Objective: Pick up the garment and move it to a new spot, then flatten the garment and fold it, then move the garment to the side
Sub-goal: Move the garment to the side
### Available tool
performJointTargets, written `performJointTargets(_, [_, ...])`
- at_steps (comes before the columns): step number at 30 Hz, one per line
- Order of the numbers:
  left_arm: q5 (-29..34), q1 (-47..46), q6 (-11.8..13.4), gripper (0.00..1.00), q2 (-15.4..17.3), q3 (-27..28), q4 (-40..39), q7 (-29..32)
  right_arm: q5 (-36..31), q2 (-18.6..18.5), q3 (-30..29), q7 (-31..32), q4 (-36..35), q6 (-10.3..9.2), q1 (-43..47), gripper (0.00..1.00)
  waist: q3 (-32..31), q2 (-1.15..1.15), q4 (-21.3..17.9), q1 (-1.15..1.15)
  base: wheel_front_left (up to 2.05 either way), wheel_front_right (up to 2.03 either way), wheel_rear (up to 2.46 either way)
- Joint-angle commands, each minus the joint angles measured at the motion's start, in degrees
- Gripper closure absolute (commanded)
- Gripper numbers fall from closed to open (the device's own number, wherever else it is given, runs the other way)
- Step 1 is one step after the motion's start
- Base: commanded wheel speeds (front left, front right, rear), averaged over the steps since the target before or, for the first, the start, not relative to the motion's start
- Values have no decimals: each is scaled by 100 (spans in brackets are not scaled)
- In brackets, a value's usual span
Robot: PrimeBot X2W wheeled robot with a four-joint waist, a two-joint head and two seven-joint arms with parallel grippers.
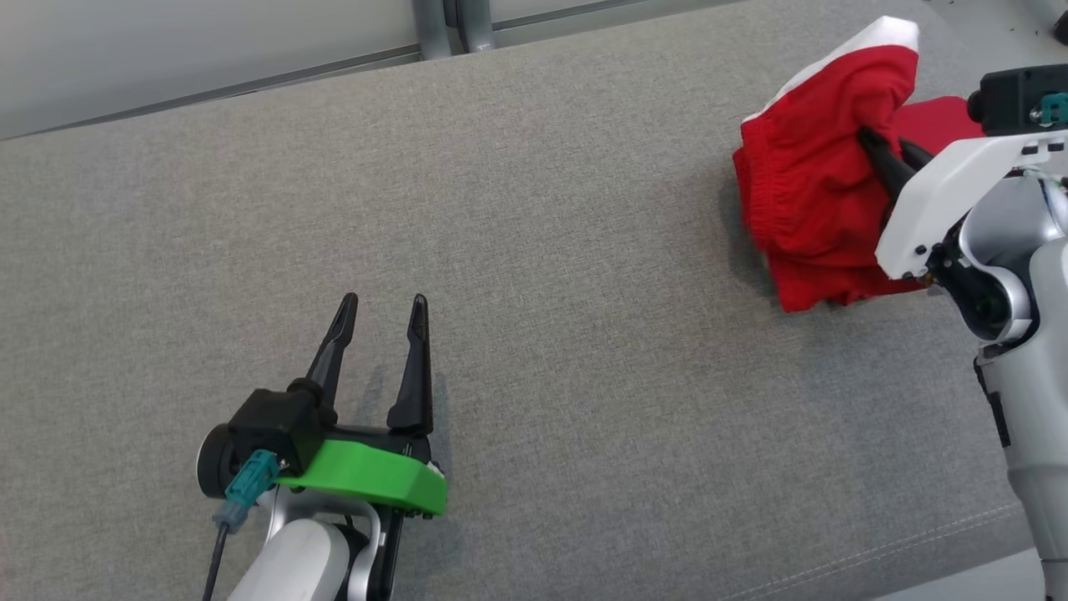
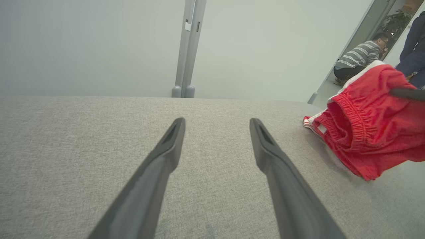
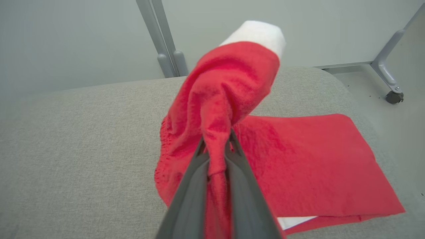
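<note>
At the upper right of the head view, the red garment [image 1: 813, 192] is seen bunched on the grey upholstered surface [image 1: 501, 250], with a white edge at its top and a gathered elastic band along its left side. A fold of the cloth is pinched between the nearly closed jaws of the right gripper [image 1: 886, 150]. In the right wrist view the fabric is drawn up into a peak above the fingers, while another part of it is spread flat on the surface at the right of the frame. The left gripper [image 1: 384, 300] is found at the lower left of the head view, well apart from the garment, with its jaws spread wide and nothing held between them. In the left wrist view, a grey metal post [image 2: 189, 49] is shown at the top centre, and a seated person in a striped top [image 2: 360, 56] at the upper right.
</note>
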Motion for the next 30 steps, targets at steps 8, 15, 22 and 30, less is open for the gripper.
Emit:
performJointTargets(8, [16, -63, 48, 0, 144, 5, -116, 67, 56, -332, -8, 277, -152, 0, -300, 100, 189, 58, -7, 0, 0, 0, 0])
performJointTargets(15, [72, -165, 60, 0, 240, -28, -192, 170, -30, -614, -144, 176, 377, 0, -494, 100, 380, 58, 132, 0, 0, 0, 0])
performJointTargets(22, [144, -258, 85, 0, 315, -73, -323, 273, -86, -1064, -102, -148, 1137, -1, -670, 100, 596, 58, 346, 0, 0, 0, 0])
performJointTargets(30, [258, -356, 129, 0, 439, -144, -545, 441, -186, -1608, 249, -640, 1913, -1, -1018, 100, 943, 58, 532, 0, 0, 0, 0])
